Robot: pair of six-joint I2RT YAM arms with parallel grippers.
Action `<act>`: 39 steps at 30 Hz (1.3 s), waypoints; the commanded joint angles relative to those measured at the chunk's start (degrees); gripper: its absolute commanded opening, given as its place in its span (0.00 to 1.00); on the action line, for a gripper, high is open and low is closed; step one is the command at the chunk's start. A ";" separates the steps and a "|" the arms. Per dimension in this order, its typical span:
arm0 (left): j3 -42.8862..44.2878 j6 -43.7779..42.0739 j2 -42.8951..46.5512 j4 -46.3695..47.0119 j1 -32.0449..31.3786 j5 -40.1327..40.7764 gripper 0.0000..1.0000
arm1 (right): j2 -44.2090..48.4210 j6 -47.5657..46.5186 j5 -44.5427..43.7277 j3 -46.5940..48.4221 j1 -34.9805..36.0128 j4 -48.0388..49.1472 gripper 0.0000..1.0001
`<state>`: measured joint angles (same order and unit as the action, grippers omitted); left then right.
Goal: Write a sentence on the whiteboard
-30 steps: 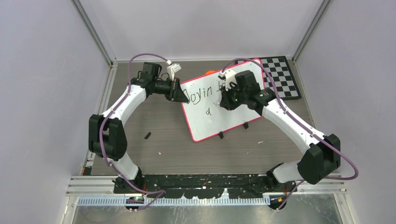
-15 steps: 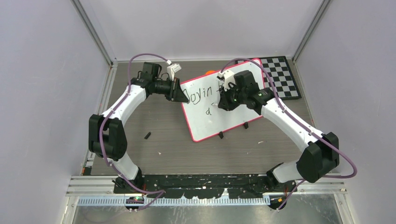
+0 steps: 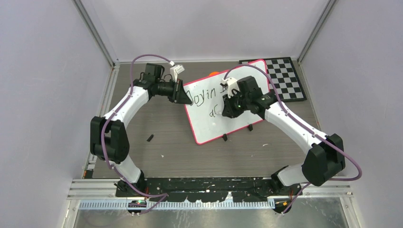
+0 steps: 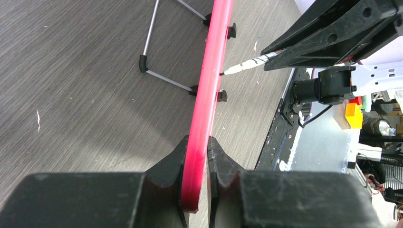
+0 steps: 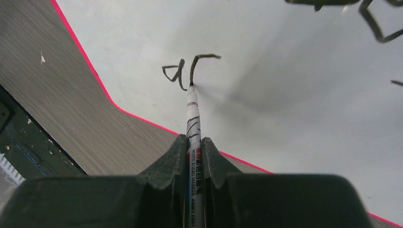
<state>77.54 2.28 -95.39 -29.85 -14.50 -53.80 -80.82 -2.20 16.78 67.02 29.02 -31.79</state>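
Note:
The whiteboard (image 3: 214,124) with a pink-red rim stands tilted on the table. Its rim shows edge-on in the left wrist view (image 4: 211,71). My left gripper (image 3: 184,97) is shut on the board's left rim, which shows pinched between its fingers (image 4: 196,164). My right gripper (image 3: 229,110) is shut on a silver whiteboard marker (image 5: 193,118), whose tip touches the board. The sentence (image 3: 204,96) reads "Joyin" on the top line, the rest hidden by the right arm. Below it are an "a" and a fresh stroke (image 5: 183,71), also in the top view (image 3: 214,111).
A black-and-white checkerboard (image 3: 285,78) lies at the back right, behind the whiteboard. An orange object (image 3: 213,73) peeks out behind the board's top edge. A small black piece (image 3: 150,138) lies on the table at the left. The board's wire stand (image 4: 161,47) rests on the table.
My right gripper has moved the marker down on the second line. A new stroke now stands next to the "a". The left arm has not moved.

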 commanded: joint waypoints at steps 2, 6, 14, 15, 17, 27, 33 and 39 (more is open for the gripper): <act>-0.39 -3.65 1.26 1.55 -0.09 3.45 0.00 | 2.37 -0.68 -2.36 -2.53 -0.28 1.46 0.00; -0.32 -3.55 1.34 1.58 -0.09 3.35 0.00 | 3.06 -1.49 -2.98 -1.46 -0.34 0.04 0.00; -0.49 -3.42 1.76 1.58 -0.09 3.31 0.00 | 4.14 -1.70 -3.02 2.48 -0.56 -1.03 0.00; -0.54 -3.44 1.71 1.60 -0.09 3.27 0.00 | 3.91 -1.61 -2.98 2.56 -0.56 -0.66 0.00; -0.44 -3.44 1.77 1.58 -0.09 3.35 0.00 | 3.30 -1.35 -2.83 2.66 -0.62 0.10 0.00; -0.49 -3.54 1.75 1.54 -0.09 3.52 0.00 | 1.15 -0.56 -2.24 3.05 -0.54 1.90 0.00; -0.53 -3.51 1.60 1.49 -0.09 3.52 0.00 | 1.23 -0.88 -4.18 1.84 -0.71 1.91 0.00; -0.56 -3.63 1.72 1.51 -0.09 3.63 0.00 | 2.48 -0.88 -3.95 -0.38 -0.67 1.31 0.00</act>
<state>77.54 1.89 -95.35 -29.87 -14.50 -54.26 -79.64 -2.90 14.11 67.40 28.64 -32.82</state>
